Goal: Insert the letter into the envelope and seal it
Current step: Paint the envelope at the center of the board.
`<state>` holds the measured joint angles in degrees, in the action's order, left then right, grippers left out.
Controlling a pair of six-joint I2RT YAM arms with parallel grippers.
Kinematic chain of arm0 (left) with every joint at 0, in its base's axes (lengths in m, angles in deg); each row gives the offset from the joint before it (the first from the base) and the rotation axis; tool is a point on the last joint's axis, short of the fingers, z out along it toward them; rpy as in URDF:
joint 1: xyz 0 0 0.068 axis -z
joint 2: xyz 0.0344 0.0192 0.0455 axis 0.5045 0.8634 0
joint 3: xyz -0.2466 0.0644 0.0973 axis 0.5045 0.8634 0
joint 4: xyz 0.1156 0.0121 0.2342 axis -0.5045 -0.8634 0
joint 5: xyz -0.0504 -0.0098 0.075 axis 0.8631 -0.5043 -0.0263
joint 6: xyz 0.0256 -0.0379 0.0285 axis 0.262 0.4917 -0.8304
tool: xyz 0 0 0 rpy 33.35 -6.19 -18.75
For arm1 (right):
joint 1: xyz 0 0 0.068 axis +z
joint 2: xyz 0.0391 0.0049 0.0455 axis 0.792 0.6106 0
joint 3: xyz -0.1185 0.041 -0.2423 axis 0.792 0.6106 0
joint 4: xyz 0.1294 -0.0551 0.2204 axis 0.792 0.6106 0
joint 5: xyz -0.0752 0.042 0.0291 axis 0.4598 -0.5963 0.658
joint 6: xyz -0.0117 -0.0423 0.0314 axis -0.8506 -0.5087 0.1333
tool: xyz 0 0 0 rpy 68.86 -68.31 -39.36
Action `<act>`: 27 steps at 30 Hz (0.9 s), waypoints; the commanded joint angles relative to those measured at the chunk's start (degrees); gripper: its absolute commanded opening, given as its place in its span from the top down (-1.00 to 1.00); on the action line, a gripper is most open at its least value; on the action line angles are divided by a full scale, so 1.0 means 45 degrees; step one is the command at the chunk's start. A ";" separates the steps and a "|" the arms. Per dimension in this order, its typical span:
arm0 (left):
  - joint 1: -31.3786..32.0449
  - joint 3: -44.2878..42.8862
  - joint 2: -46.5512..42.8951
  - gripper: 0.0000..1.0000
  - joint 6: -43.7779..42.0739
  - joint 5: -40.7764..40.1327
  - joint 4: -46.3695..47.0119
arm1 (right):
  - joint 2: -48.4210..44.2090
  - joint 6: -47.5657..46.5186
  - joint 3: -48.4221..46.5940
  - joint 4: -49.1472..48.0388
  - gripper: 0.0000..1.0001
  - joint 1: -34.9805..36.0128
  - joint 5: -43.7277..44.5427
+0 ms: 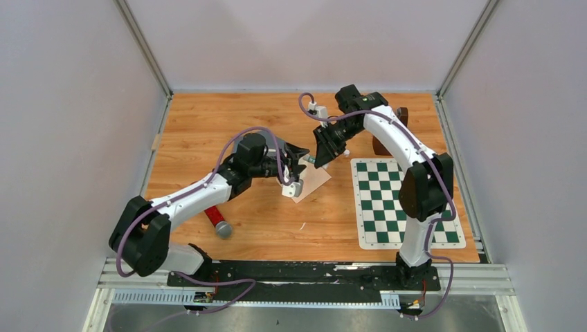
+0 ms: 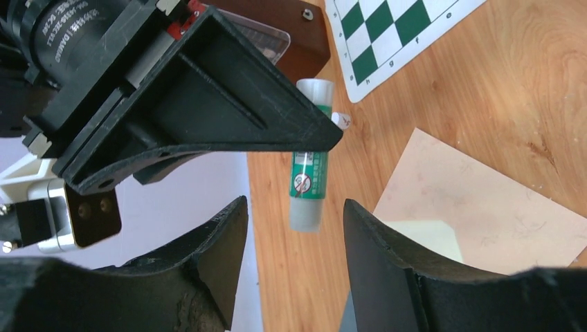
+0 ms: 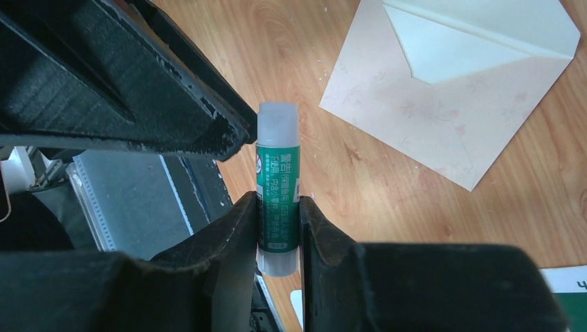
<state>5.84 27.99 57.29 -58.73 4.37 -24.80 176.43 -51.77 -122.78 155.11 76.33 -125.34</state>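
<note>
At the near left of the worktop (image 1: 277, 228), a red cylinder with a grey end (image 1: 218, 222), lying flat just beside the left arm. Towards the near right, a green-and-white chequered mat (image 1: 401, 207), flat on the wood beside the right arm.

Farther in, around the middle, the envelope (image 1: 313, 181): pale pinkish, flat on the worktop, flap folded open with a cream lining showing, left of the mat and apart from it. Letter inside or not: cannot tell.

Just above and left of the envelope, the left claw (image 1: 296, 164): jaws spread wide, gripping nothing. From the left wrist, the glue stick (image 2: 308, 183) seen ahead of its fingers (image 2: 221, 235), with a gap on each side and no contact.

Just to the right, tip to tip with it, the right claw (image 1: 320, 158): narrowed onto the glue stick, pinching the green label near one end, both pale ends poking out past the fingers. Stick held up off the worktop, near the envelope's far edge.

At the far right, beyond the mat, a dark brown block (image 2: 304, 48).
</note>
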 commanded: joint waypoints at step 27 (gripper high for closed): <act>0.0563 -0.1672 0.1460 0.95 0.3847 -0.1260 0.0695 | -0.1114 0.2126 -0.0134 -0.1672 0.28 -0.0252 0.0404</act>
<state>7.77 23.29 63.45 -53.86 0.35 -26.07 176.01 -46.34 -122.61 152.92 76.25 -125.30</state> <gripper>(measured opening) 0.295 0.266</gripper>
